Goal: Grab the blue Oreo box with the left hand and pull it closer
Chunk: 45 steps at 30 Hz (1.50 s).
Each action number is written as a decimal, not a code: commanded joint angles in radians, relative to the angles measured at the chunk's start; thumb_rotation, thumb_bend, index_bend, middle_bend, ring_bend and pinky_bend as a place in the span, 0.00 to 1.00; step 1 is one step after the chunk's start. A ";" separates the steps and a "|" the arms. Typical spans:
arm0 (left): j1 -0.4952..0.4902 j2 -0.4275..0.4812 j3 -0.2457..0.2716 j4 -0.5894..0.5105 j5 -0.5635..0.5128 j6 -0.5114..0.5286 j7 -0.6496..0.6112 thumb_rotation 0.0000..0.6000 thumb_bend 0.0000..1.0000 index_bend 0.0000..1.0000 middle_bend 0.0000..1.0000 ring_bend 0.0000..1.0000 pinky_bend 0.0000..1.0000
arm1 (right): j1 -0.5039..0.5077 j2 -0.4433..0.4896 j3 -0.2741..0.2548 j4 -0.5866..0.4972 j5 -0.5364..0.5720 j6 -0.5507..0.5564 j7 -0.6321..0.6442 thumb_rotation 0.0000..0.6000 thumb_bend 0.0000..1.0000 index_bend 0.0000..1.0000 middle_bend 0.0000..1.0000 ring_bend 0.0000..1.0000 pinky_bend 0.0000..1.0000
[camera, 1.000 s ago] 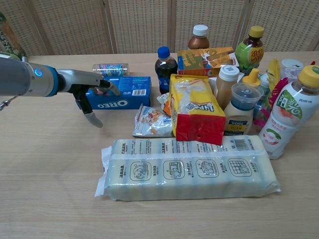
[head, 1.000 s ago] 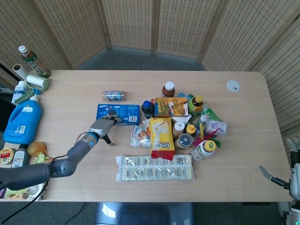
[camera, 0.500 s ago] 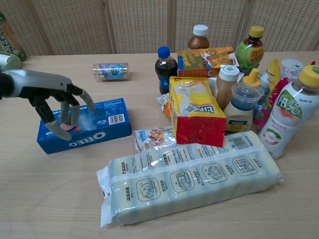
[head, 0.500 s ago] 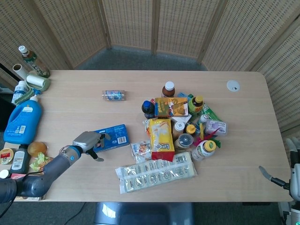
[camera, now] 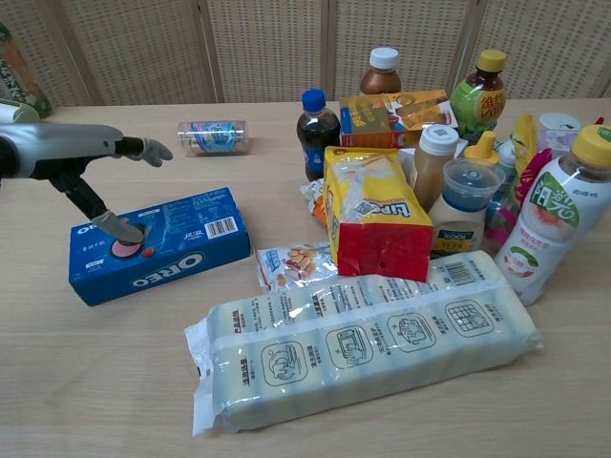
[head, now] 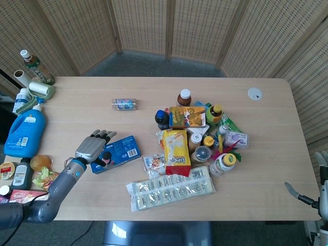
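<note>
Now the bench [head: 246,200] carries a crowded heap of bottles and packets toward its right half, and the blue Oreo box [head: 117,154] lies flat and apart from that heap, at about 9 o'clock from it, around the middle of the bench's depth. In the chest view the blue Oreo box [camera: 158,245] shows its white name on the front side, a picture of a biscuit on top and a barcode label at its right end; its long axis runs left to right, with the right end turned a little away from the robot. The left hand [head: 91,148] is over the left end of the box, so the box stretches toward 3 o'clock from it. Its fingers [camera: 150,149] are spread apart and stretched out above the box without closing on it; only the thumb seems to touch the top. The box looks already pulled close, I judge. The right hand [head: 321,193] is far off at the right edge, and its fingers are open.
</note>
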 commanded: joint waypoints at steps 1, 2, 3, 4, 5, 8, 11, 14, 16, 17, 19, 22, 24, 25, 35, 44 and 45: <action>0.006 -0.037 0.008 0.030 -0.034 0.012 0.013 0.75 0.15 0.00 0.00 0.05 0.00 | 0.001 -0.003 -0.001 0.003 -0.003 -0.003 0.003 0.57 0.15 0.00 0.00 0.00 0.00; 0.007 -0.047 0.008 0.043 -0.040 0.010 0.014 0.75 0.15 0.00 0.00 0.05 0.00 | 0.001 -0.003 -0.002 0.003 -0.004 -0.003 0.004 0.57 0.15 0.00 0.00 0.00 0.00; 0.008 -0.060 0.008 0.056 -0.044 0.010 0.015 0.75 0.15 0.00 0.00 0.05 0.00 | 0.001 -0.004 -0.002 0.004 -0.005 -0.003 0.005 0.57 0.15 0.00 0.00 0.00 0.00; 0.010 -0.078 0.010 0.075 -0.047 0.011 0.018 0.74 0.15 0.00 0.00 0.05 0.00 | 0.000 -0.005 -0.002 0.005 -0.007 -0.002 0.007 0.57 0.15 0.00 0.00 0.00 0.00; 0.011 -0.093 0.011 0.089 -0.048 0.010 0.021 0.75 0.15 0.00 0.00 0.05 0.00 | -0.001 -0.004 -0.002 0.005 -0.007 -0.001 0.008 0.57 0.15 0.00 0.00 0.00 0.00; 0.013 -0.141 0.015 0.136 -0.054 0.014 0.036 0.75 0.15 0.00 0.00 0.05 0.00 | -0.004 -0.004 -0.004 0.005 -0.006 0.000 0.012 0.57 0.15 0.00 0.00 0.00 0.00; 0.020 -0.196 0.016 0.181 -0.058 0.030 0.052 0.75 0.15 0.00 0.00 0.05 0.00 | -0.006 -0.002 -0.005 0.005 -0.009 0.001 0.018 0.57 0.15 0.00 0.00 0.00 0.00; 0.033 -0.249 0.004 0.218 -0.061 0.041 0.041 0.76 0.15 0.00 0.00 0.06 0.01 | -0.008 -0.001 -0.005 0.006 -0.009 0.002 0.022 0.57 0.15 0.00 0.00 0.00 0.00; 0.042 -0.282 -0.002 0.249 -0.059 0.058 0.043 0.85 0.15 0.00 0.00 0.13 0.07 | -0.010 0.000 -0.004 0.006 -0.010 0.003 0.024 0.57 0.15 0.00 0.00 0.00 0.00; 0.045 -0.295 -0.005 0.260 -0.059 0.069 0.048 0.92 0.15 0.00 0.02 0.20 0.14 | -0.010 -0.001 -0.004 0.006 -0.011 0.005 0.025 0.57 0.15 0.00 0.00 0.00 0.00; 0.052 -0.323 -0.009 0.285 -0.055 0.097 0.067 1.00 0.16 0.03 0.13 0.39 0.33 | -0.013 -0.001 -0.004 0.009 -0.010 0.007 0.031 0.57 0.15 0.00 0.00 0.00 0.00; 0.062 -0.348 -0.025 0.306 -0.044 0.127 0.076 1.00 0.22 0.29 0.46 0.68 0.63 | -0.016 -0.003 -0.005 0.014 -0.008 0.008 0.038 0.57 0.15 0.00 0.00 0.00 0.00; 0.065 -0.347 -0.040 0.306 -0.033 0.137 0.071 1.00 0.26 0.44 0.59 0.78 0.73 | -0.016 -0.005 -0.005 0.017 -0.008 0.007 0.041 0.57 0.15 0.00 0.00 0.00 0.00; 0.069 -0.342 -0.053 0.300 -0.017 0.148 0.060 1.00 0.28 0.48 0.62 0.81 0.76 | -0.016 -0.006 -0.005 0.019 -0.007 0.006 0.044 0.57 0.15 0.00 0.00 0.00 0.00; 0.118 -0.148 -0.215 0.052 0.123 0.205 -0.160 1.00 0.28 0.49 0.65 0.82 0.78 | -0.003 -0.029 -0.003 0.051 -0.003 -0.022 0.065 0.57 0.15 0.00 0.00 0.00 0.00; 0.119 0.092 -0.418 -0.203 0.116 0.236 -0.243 1.00 0.26 0.48 0.64 0.81 0.77 | 0.009 -0.060 -0.009 0.097 -0.013 -0.044 0.102 0.57 0.15 0.00 0.00 0.00 0.00; 0.117 0.109 -0.436 -0.218 0.102 0.235 -0.249 1.00 0.26 0.48 0.64 0.80 0.77 | 0.012 -0.064 -0.009 0.101 -0.015 -0.046 0.105 0.57 0.15 0.00 0.00 0.00 0.00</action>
